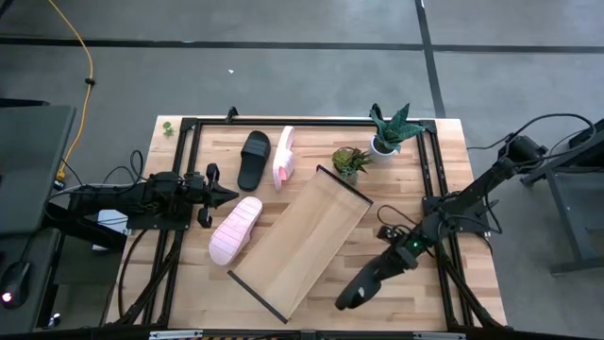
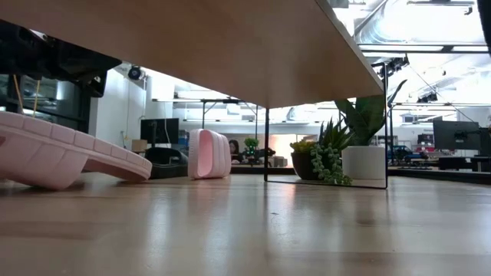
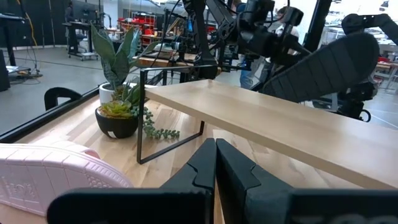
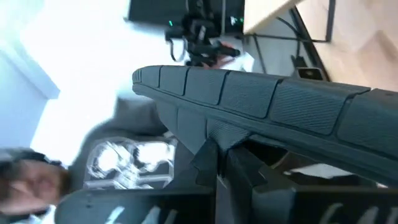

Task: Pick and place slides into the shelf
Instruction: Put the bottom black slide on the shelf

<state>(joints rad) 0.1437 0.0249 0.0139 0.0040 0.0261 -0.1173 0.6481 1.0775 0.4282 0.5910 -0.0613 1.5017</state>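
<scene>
Slides look light, stiff-soled and grippy: the right gripper (image 1: 379, 275), clamped on a black slide's (image 4: 273, 106) edge, is beside the shelf (image 1: 302, 241); three others lie near the left gripper (image 1: 226, 195), jaws together.

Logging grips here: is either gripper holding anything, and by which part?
The right gripper holds a black slide by its edge. The left gripper, shut, holds nothing.
</scene>
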